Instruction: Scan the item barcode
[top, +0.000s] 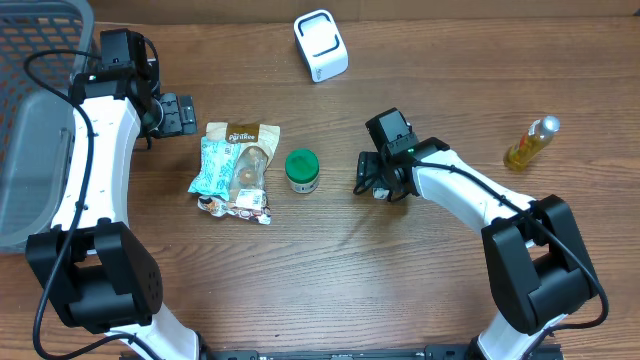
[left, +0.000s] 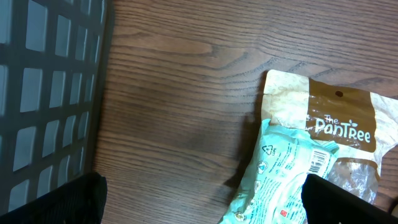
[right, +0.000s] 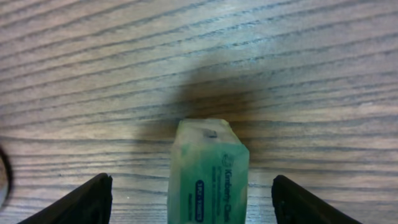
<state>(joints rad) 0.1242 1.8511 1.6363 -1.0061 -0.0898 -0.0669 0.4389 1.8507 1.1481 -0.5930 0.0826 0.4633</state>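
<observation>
Find the small green pack (right: 208, 174) lying on bare wood just right of the table's middle, between the fingers of the right gripper (top: 372, 183), spread wide and touching neither side: judged a loose straddle for squaring up on the pack's narrow sides, with nothing held. Note the left gripper (top: 180, 113), also wide and empty, parked near the left edge between the grey basket (top: 40, 40) and the snack pouches (top: 235, 165), likely to leave the middle free. Count the white scanner (top: 321, 45) by the far edge as well apart from the pack, so the carry to it seemingly not yet begun
</observation>
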